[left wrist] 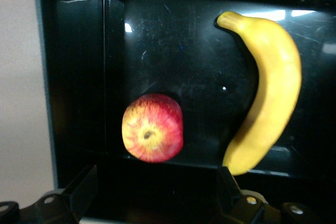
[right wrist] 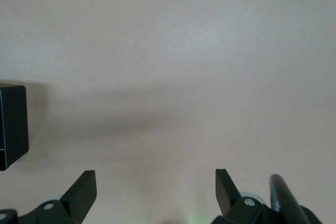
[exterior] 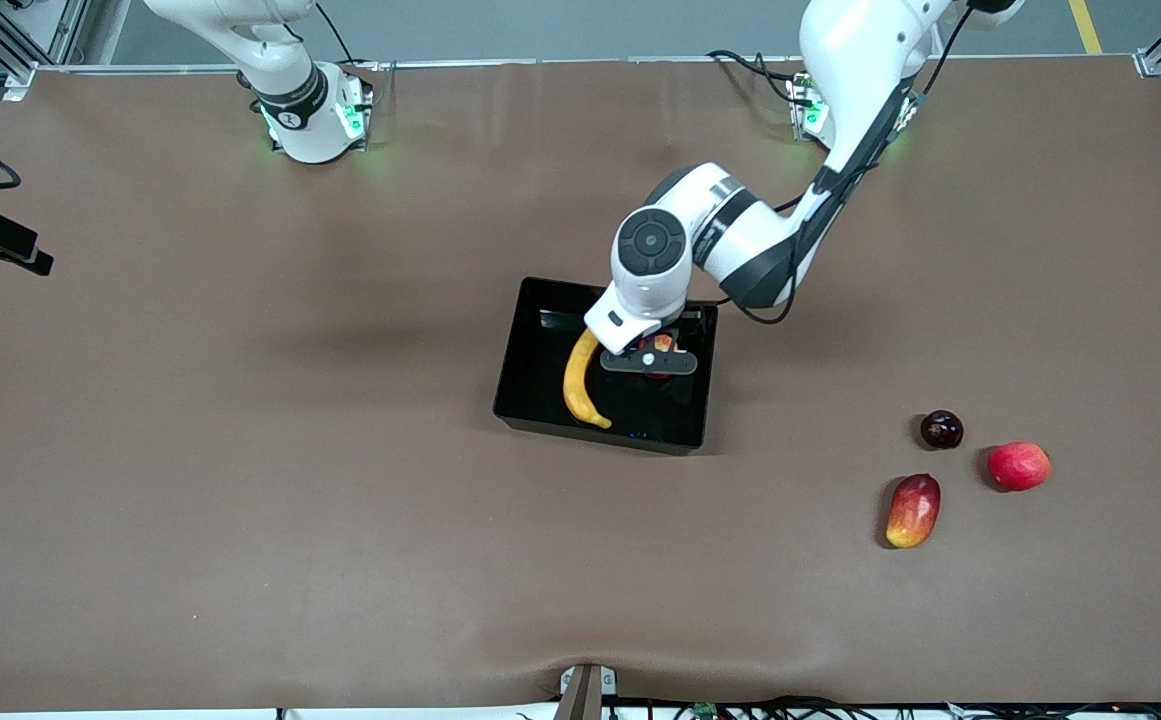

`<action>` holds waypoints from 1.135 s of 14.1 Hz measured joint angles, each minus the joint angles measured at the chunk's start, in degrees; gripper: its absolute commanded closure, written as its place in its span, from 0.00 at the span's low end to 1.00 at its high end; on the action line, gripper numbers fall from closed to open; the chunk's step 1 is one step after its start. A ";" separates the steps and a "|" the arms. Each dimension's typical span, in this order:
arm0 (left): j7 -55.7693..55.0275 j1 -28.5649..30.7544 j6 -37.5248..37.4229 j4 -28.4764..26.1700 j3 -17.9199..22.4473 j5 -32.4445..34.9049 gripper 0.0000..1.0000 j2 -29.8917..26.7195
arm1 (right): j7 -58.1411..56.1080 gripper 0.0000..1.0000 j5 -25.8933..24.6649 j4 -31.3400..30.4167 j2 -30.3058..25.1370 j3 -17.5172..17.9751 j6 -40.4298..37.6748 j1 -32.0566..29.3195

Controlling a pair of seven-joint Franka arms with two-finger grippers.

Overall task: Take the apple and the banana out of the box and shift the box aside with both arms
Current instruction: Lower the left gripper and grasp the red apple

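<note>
The black tray (exterior: 518, 370) stands mid-table. The yellow banana (exterior: 580, 385) lies in it at the side toward the right arm's end. The red apple with yellowish patches (exterior: 663, 343) lies in it beside the banana, mostly hidden under my left gripper (exterior: 652, 362). In the left wrist view the apple (left wrist: 152, 128) and banana (left wrist: 270, 87) rest on the tray floor (left wrist: 178, 51). My left gripper (left wrist: 155, 178) is open just above the tray, with the apple lying free ahead of its fingers. My right gripper (right wrist: 156, 179) is open and empty above bare table, at the left edge of the front view.
Three fruits lie toward the left arm's end, nearer the front camera than the tray: a dark round fruit (exterior: 941, 429), a second red round fruit (exterior: 1018, 466) and a red-yellow mango (exterior: 913, 510). A corner of the tray (right wrist: 11, 124) shows in the right wrist view.
</note>
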 measured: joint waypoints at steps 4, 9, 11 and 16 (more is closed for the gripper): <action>-0.44 -0.02 1.51 0.15 0.12 0.42 0.00 2.83 | 0.00 0.00 0.00 -0.01 0.00 0.00 0.00 0.00; -0.47 0.02 2.80 0.28 0.48 2.16 0.00 4.91 | 0.00 0.00 0.00 -0.02 0.01 0.00 0.00 0.00; -0.53 0.13 3.01 0.33 0.58 3.38 0.00 5.37 | 0.00 0.00 0.00 -0.03 0.02 0.00 0.00 0.00; -0.53 0.14 3.06 0.43 0.62 3.59 0.41 5.89 | 0.00 0.00 0.00 -0.04 0.04 0.00 0.00 0.00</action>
